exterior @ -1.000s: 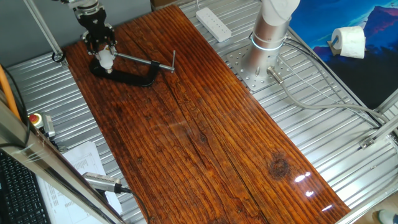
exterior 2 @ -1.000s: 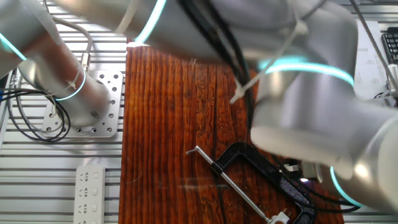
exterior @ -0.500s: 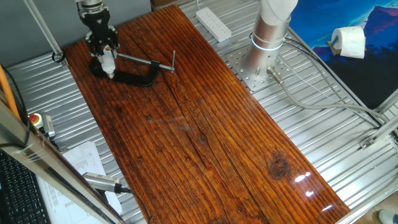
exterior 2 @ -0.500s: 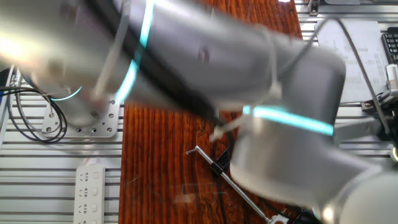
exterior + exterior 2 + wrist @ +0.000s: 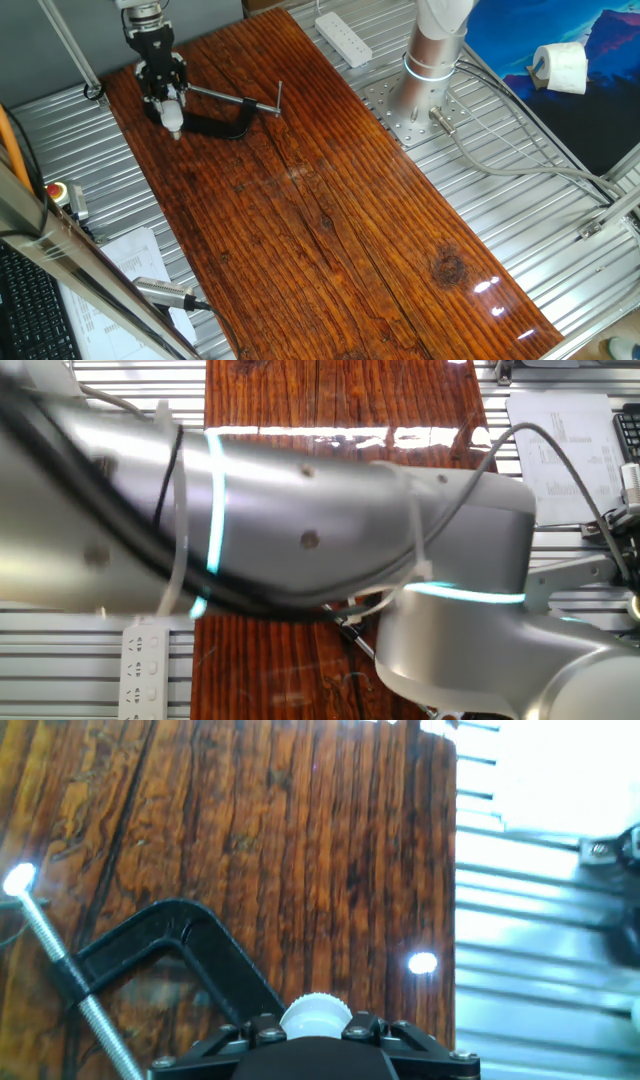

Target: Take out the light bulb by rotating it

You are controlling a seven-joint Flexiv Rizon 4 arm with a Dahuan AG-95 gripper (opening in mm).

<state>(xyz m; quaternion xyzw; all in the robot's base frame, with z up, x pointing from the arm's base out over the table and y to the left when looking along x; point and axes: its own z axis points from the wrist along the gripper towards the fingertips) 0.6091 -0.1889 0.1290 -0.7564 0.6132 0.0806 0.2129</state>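
Note:
The light bulb [image 5: 173, 118] is small and white, and my gripper [image 5: 170, 104] is shut on it at the far left of the wooden table, over the left end of the black C-clamp [image 5: 217, 125]. In the hand view the light bulb [image 5: 316, 1011] shows as a ribbed white cap between the black fingers [image 5: 262, 1029] of the gripper [image 5: 316, 1026]. The C-clamp [image 5: 170, 934] and its steel screw bar [image 5: 60, 968] lie just beyond. Whether the bulb touches the clamp cannot be told. The other fixed view is almost filled by my arm [image 5: 300, 530].
The clamp's steel bar [image 5: 240, 100] runs right to a T-handle. A white power strip [image 5: 343, 38] and the arm's base [image 5: 432, 60] stand at the back. A paper roll [image 5: 560, 68] sits far right. The table's left edge [image 5: 125, 130] is close to the gripper.
The hand has shifted slightly toward the near side with the bulb held. In the other fixed view the arm has swung across and now covers the clamp.

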